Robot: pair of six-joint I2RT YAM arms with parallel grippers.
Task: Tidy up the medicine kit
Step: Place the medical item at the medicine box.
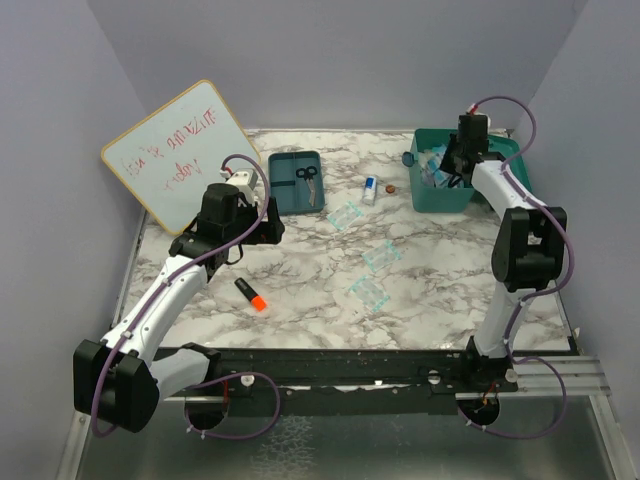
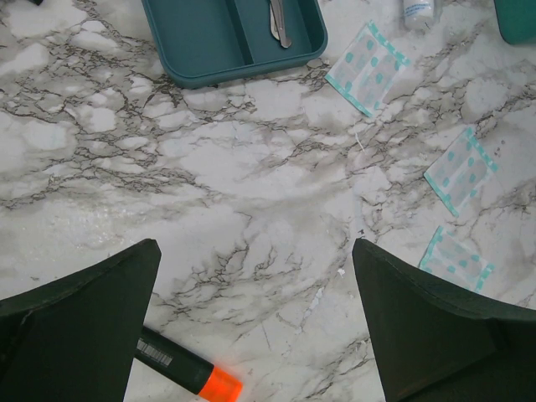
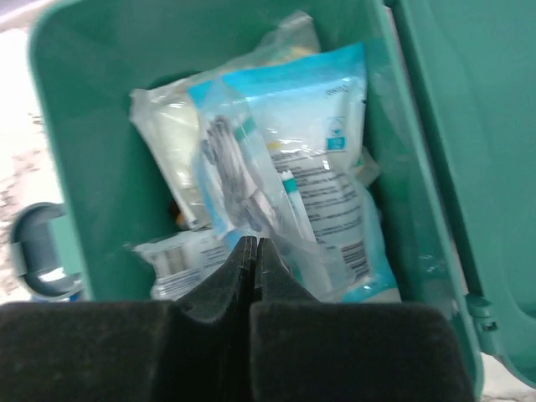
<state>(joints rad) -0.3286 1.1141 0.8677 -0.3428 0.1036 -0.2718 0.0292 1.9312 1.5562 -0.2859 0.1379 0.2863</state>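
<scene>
Marble tabletop (image 1: 300, 270): medicine kit (image 1: 440, 195) holds pouches (image 3: 285, 167); tray (image 1: 285, 190) holds scissors (image 1: 310, 178).

Right wrist view blurred: print on plastic packets (image 3: 327, 167) just ahead of right hand (image 3: 251, 244) unreadable; its tips pressed together, can't tell if film is pinched. Walls of medicine kit (image 3: 92, 193) cut by frame edges. Left wrist view: marker (image 2: 188, 371) half hidden behind one finger (image 2: 75, 327) of left hand (image 2: 254, 247); tray (image 2: 209, 42) and scissors (image 2: 280, 21) ahead of it clipped at top edge. Red scrawl on whiteboard (image 1: 185, 150) illegible from above.
</scene>
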